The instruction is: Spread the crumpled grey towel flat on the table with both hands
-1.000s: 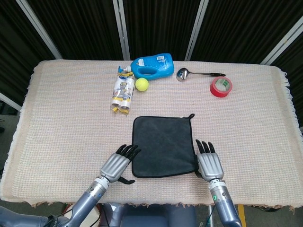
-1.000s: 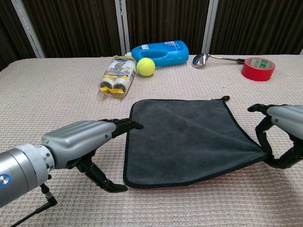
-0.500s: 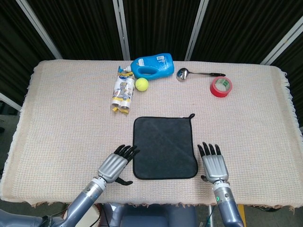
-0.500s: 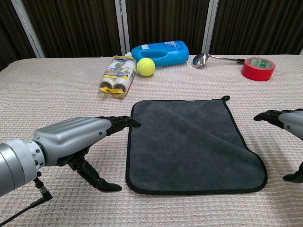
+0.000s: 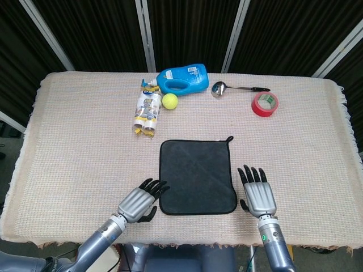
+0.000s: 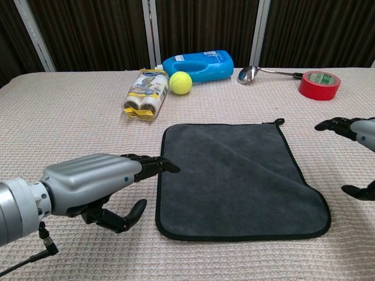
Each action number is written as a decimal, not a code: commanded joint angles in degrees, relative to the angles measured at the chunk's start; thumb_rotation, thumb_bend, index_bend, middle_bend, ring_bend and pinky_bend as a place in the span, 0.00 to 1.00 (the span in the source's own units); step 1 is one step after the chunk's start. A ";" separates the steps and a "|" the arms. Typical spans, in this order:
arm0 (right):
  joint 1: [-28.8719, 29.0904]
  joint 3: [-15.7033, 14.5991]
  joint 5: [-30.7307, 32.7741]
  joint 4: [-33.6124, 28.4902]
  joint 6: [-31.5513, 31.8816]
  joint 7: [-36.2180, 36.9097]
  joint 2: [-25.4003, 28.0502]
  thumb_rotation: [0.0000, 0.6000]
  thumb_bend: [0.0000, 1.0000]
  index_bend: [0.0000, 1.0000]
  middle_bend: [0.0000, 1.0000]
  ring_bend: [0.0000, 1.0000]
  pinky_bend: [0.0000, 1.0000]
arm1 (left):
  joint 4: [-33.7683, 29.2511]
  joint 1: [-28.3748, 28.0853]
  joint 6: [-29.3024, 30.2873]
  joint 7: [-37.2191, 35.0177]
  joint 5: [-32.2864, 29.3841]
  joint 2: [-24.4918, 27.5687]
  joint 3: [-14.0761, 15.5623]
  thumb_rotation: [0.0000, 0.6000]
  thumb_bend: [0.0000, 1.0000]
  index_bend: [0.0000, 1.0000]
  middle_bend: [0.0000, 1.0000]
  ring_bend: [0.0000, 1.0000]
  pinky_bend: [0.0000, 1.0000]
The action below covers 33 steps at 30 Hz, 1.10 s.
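Dark grey towel [image 5: 197, 177] (black-edged), red tape roll [image 5: 265, 104].

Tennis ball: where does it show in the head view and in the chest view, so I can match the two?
Head view: the tennis ball lies at upper centre, far side of the table.
Chest view: the tennis ball sits upper centre, slightly left.
Shared landmark: in both views it lies just in front of the blue detergent bottle, beyond the grey towel.
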 commanded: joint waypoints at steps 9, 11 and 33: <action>-0.74 0.14 -2.82 0.62 -0.52 2.97 0.34 1.00 0.37 0.00 0.00 0.00 0.00 | -2.30 -6.40 -8.30 6.86 -8.13 1.24 1.64 1.00 0.79 0.03 0.00 0.00 0.00; -0.86 0.24 -2.87 0.68 -0.56 3.22 0.50 1.00 0.37 0.00 0.00 0.00 0.00 | -2.43 -6.98 -8.21 7.82 -8.96 0.74 1.89 1.00 0.79 0.03 0.00 0.00 0.00; -1.62 0.57 -3.89 -0.02 -0.71 4.01 0.52 1.00 0.37 0.00 0.00 0.00 0.00 | -5.04 -6.33 -5.68 6.57 -7.57 3.73 7.73 1.00 0.79 0.04 0.00 0.00 0.00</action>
